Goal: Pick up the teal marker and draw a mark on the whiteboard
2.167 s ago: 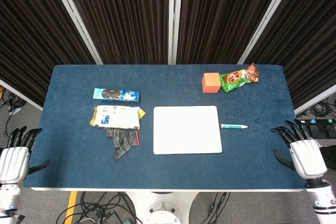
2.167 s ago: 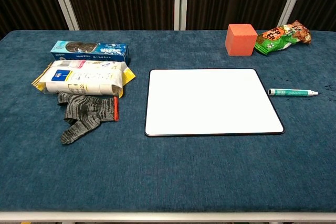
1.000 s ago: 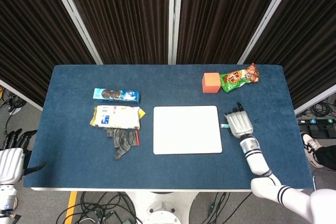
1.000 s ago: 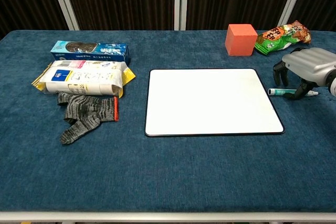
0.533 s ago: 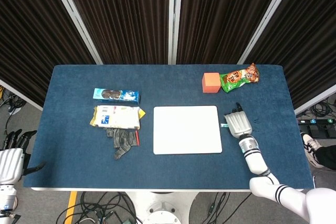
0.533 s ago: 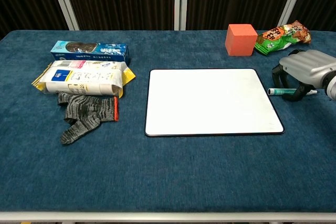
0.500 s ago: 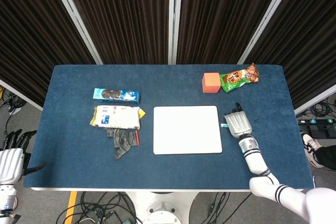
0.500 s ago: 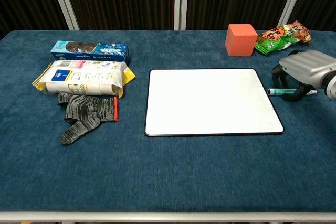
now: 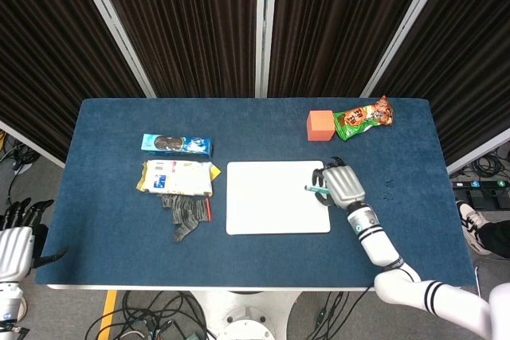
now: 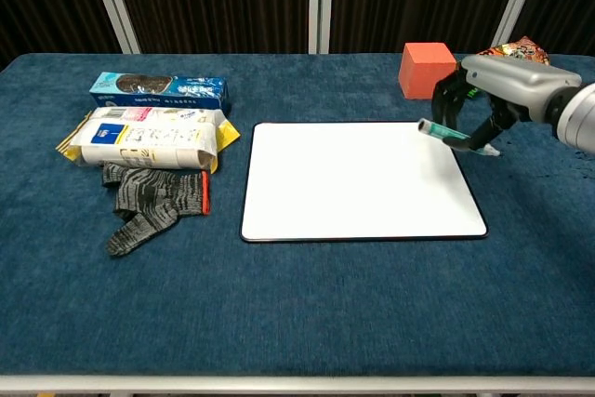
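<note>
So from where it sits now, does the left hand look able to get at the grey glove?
Probably yes. The left hand hangs open off the table's near-left corner, and bare blue tabletop lies between it and the grey glove. Only the yellow-edged snack pack borders the glove, on its far side.

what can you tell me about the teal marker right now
The teal marker is a slim pen with a teal and white barrel. The right hand holds it lifted, tilted above the right edge of the whiteboard, near its far corner. Fingers hide its middle; whether a cap is on cannot be told.
</note>
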Tool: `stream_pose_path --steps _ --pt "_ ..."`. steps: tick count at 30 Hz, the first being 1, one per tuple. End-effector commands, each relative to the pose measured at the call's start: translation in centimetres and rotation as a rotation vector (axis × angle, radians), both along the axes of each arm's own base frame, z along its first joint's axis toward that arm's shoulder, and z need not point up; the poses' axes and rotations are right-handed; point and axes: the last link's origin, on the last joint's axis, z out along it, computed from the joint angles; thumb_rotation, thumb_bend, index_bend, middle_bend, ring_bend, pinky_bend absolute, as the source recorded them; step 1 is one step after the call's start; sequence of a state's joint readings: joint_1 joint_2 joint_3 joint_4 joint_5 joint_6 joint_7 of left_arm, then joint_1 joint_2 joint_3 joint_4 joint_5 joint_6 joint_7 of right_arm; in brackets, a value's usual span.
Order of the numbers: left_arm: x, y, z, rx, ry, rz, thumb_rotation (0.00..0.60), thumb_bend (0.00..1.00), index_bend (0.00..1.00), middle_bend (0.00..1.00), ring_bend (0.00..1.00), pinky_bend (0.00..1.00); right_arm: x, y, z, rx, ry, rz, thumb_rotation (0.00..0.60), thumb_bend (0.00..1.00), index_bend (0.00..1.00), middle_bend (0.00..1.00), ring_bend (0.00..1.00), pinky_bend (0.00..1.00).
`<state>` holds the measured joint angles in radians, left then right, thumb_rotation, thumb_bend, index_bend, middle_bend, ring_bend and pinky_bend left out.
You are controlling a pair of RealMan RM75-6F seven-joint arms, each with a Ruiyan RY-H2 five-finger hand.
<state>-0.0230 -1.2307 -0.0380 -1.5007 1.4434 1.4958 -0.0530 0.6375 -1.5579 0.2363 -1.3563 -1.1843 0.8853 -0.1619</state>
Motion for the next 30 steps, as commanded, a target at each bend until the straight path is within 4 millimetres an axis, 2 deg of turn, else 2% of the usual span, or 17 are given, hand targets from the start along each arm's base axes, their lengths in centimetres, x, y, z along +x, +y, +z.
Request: stream_pose_path --steps 1,6,13,19,30 --pt "-0.2 -0.1 0.0 0.000 -0.001 0.010 0.600 0.09 0.16 0.16 0.04 0.04 3.6 -1.4 0.6 0.052 -0.248 -0.045 0.600 0.51 0.60 0.57 0.34 0.17" --pt "-0.2 -0.2 0.0 0.000 -0.002 0.010 0.600 0.09 0.16 0.16 0.04 0.04 5.5 -2.3 -2.0 0.157 -0.427 -0.119 0.600 0.54 0.60 0.56 0.33 0.17" --pt "-0.3 -0.3 0.1 0.001 -0.003 0.017 0.600 0.09 0.16 0.16 0.04 0.04 6.9 -3.4 -5.4 0.171 -0.635 -0.204 0.600 0.54 0.60 0.55 0.32 0.17" --pt "-0.4 -0.3 0.0 -0.004 -0.005 0.016 0.600 0.09 0.16 0.16 0.04 0.04 7.5 -3.5 -7.7 0.163 -0.741 -0.239 0.600 0.54 0.60 0.54 0.32 0.17" --pt "-0.9 -0.5 -0.1 -0.003 -0.015 0.029 0.600 0.09 0.16 0.16 0.04 0.04 7.8 -2.9 -10.6 0.136 -0.819 -0.241 0.600 0.54 0.61 0.52 0.29 0.17"
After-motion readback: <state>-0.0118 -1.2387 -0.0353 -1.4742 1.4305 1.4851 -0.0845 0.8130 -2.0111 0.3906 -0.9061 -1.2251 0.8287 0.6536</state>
